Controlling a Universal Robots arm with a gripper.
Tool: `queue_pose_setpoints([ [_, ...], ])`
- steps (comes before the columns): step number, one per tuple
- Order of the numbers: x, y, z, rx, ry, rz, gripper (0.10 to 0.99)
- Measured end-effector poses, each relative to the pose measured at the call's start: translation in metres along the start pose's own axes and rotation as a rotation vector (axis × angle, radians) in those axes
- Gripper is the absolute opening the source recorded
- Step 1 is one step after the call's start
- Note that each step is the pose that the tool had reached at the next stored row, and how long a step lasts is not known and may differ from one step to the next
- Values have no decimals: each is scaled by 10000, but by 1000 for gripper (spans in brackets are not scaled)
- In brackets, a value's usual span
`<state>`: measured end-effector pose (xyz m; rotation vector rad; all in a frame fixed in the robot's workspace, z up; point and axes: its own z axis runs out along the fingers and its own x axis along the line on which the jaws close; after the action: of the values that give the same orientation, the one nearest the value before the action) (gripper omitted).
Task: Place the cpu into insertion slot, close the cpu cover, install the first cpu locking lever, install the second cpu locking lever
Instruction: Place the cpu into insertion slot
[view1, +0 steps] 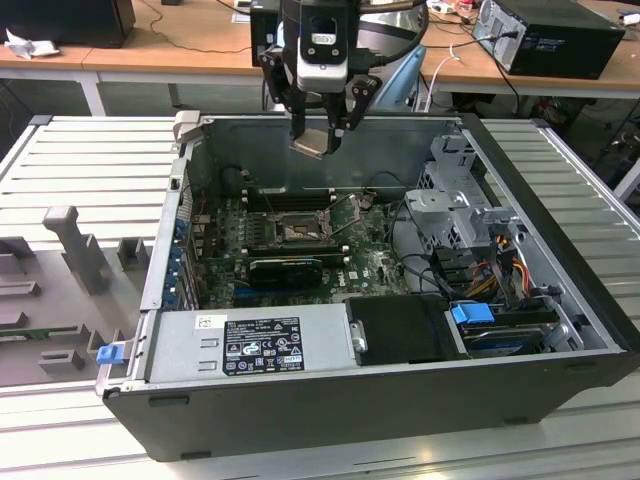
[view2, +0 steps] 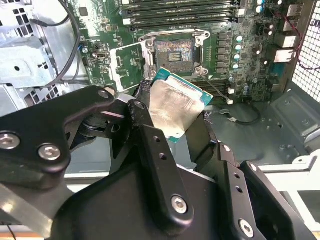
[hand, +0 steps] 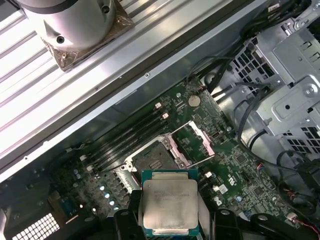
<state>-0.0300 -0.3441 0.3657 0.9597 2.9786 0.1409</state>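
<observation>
One pincer (view1: 318, 135): fingers pressed onto the cpu (view1: 312, 143) from two opposite edges; hangs over the open top of the case, near its far wall in the exterior view.
Cpu: pale metal face, green rim, tilted in the grip; in the air and clear of the board. In both wrist views the fingers sit either side of it w/ the chip's free end sticking out past the tips.
Cpu vs insertion slot (hand: 152, 159): apart; slot lies below on the board, just past the chip's free edge in the first wrist view.
Insertion slot: square socket, dark centre, nothing in it.
Cpu cover (hand: 202, 136): swung open, lying beside the slot, not over it.
Case (view1: 330, 395): dark tower on its side, side panel off.
In case: green motherboard (view1: 380, 265) w/ long memory slots (view1: 285, 200) just beyond the socket and a black expansion card (view1: 290, 268) on its near side; grey power supply (view1: 250, 340) along the near wall; metal drive cage (view1: 455, 200) plus cables on the exterior view's right.
Desk (view1: 90, 170): ribbed metal, carries the case; grey fixtures at the exterior view's left.
</observation>
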Motion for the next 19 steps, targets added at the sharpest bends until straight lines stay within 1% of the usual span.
queue_pose_setpoints([
  [19, 0, -1, 7, -19, -89, 1001, 529],
])
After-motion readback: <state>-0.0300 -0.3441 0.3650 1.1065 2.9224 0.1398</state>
